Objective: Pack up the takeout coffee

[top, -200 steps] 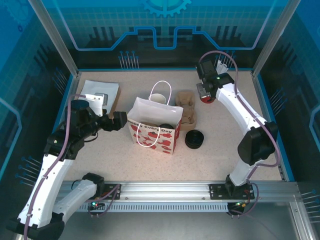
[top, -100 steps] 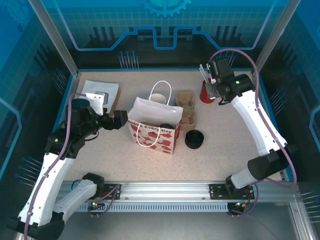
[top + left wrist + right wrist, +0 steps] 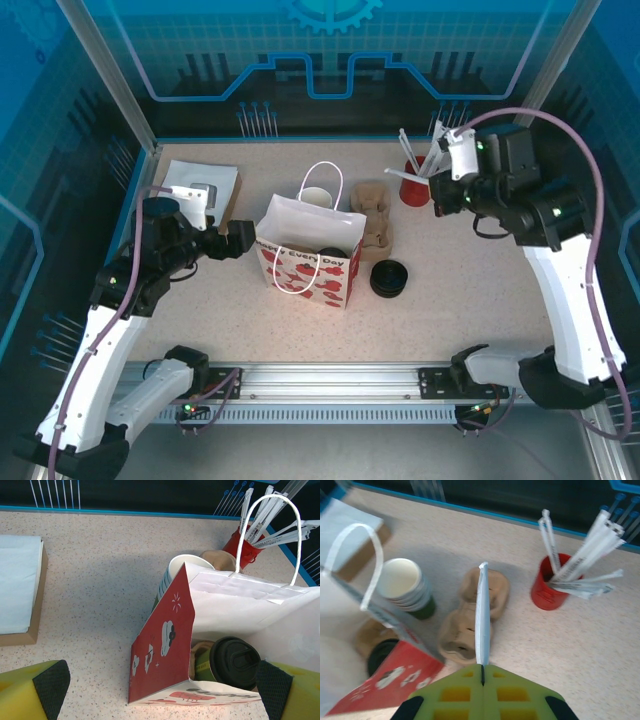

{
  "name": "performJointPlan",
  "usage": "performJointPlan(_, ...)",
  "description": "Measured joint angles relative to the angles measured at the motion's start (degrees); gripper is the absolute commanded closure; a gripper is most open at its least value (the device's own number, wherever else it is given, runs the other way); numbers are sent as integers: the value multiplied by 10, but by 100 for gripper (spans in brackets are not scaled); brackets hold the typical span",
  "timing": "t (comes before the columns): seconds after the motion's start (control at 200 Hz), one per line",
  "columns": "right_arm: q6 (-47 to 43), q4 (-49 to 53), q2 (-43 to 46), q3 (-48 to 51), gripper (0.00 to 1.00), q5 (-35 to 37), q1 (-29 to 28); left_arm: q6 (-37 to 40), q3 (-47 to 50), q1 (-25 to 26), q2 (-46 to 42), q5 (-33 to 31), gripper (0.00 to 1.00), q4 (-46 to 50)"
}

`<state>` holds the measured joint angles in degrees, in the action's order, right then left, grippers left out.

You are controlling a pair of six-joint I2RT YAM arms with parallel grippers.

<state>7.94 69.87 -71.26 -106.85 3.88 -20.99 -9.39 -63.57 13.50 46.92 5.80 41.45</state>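
Lidded coffee cup [image 3: 234, 661] sits inside the paper bag [image 3: 165, 630] on the counter [image 3: 100, 570]. Left fingers [image 3: 49, 686] spread wide, to the left of the bag. Right fingers [image 3: 482, 680] pinch a wrapped straw [image 3: 482, 615].

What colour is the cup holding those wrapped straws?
The straw cup is red, clearest in the right wrist view.

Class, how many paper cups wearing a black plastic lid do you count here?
1. The green paper cup with a round black plastic lid sits inside the red-and-white paper bag; the bag's walls may hide others.
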Motion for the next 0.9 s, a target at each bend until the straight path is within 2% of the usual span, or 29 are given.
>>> performJointPlan(0.265, 11, 0, 47, -4, 99, -153, 0, -11, 0, 0, -2, 0, 1, -2)
performJointPlan(0.46, 13, 6, 56, -4, 100, -230, -2, -12, 0, 0, -5, 0, 1, -2)
performJointPlan(0.625, 12, 27, 52, -4, 100, -261, -27, -12, 0, 0, -6, -5, 1, 0)
performJointPlan(0.9, 5, 56, 21, -4, 100, -261, -104, -12, 0, 0, -10, -11, 1, 3)
